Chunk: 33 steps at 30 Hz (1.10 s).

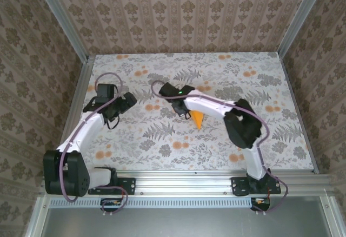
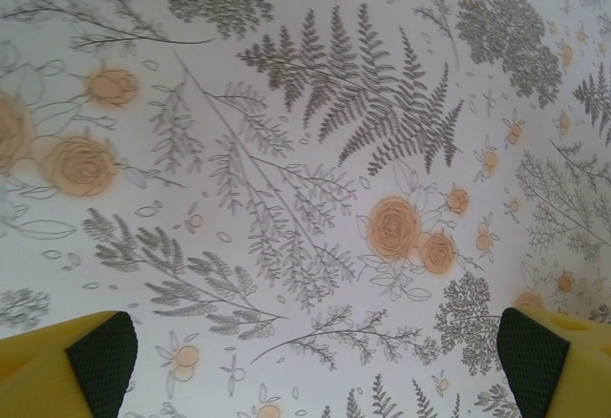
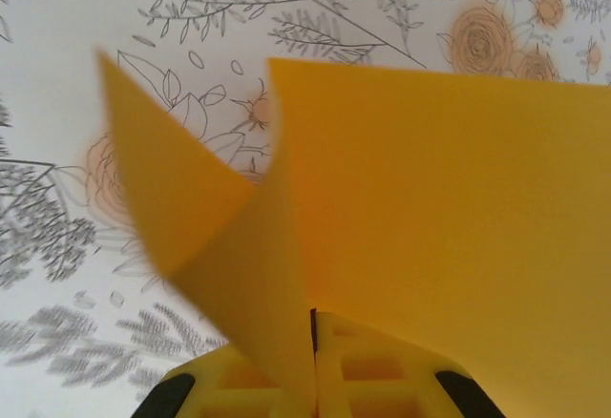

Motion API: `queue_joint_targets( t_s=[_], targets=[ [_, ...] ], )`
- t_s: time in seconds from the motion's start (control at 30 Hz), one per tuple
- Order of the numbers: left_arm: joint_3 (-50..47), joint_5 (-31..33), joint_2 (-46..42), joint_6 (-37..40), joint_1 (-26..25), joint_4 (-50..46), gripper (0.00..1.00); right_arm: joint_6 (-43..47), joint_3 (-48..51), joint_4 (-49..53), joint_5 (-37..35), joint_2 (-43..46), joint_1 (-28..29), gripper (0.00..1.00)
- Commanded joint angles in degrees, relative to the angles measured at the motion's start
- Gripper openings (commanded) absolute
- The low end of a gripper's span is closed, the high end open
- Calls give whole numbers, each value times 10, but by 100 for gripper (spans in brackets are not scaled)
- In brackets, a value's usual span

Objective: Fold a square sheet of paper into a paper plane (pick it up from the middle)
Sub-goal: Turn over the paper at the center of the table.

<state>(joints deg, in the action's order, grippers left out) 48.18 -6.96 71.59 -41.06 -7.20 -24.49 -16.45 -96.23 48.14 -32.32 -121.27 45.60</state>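
Progress (my read): early. The orange sheet [image 3: 449, 198] is off the counter [image 1: 135, 139], pinched in the right claw [image 3: 313, 356]. Its jaws are closed tight on a loose bend, w/ two flaps fanning out above: one broad, one a narrower pointed wing. So pickup is done but no fold is in yet. No clean dart shape shows, so nose & wing folds are left to do. In the top view the sheet is a small orange wedge beside the right arm, mid-counter. The left claw [image 2: 310, 346] gapes wide, nothing btwn its fingers, over bare print, apart from the sheet.

Counter: flat white covering w/ grey ferns & blotchy orange flowers. Room: brown patterned wallpaper [image 1: 178, 10] on three sides, aluminium rails [image 1: 216, 175] along the near edge.
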Motion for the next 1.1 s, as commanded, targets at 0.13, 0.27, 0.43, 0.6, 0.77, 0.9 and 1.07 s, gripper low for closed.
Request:
queue_joint_targets(
  t_s=[0.13, 0.27, 0.43, 0.6, 0.77, 0.9, 1.07],
  targets=[
    [22, -71, 8, 32, 62, -33, 100, -10, -105, 120, -118, -113, 42, 10],
    [29, -83, 17, 37, 72, -30, 100, -16, -120, 130, -105, -119, 57, 11],
    [23, -104, 32, 33, 72, -14, 100, -26, -122, 149, -121, -102, 58, 12],
    [17, -116, 38, 28, 72, -6, 100, -27, -121, 168, -173, -77, 56, 13],
    [12, -115, 33, 23, 72, -4, 100, -17, -121, 164, -189, -83, 56, 16],
    [9, -114, 28, 21, 72, -5, 100, -21, -129, 167, -181, -123, 64, 17],
    [9, -110, 26, 22, 72, -10, 100, -37, -153, 184, -146, -160, 77, 17]
  ],
)
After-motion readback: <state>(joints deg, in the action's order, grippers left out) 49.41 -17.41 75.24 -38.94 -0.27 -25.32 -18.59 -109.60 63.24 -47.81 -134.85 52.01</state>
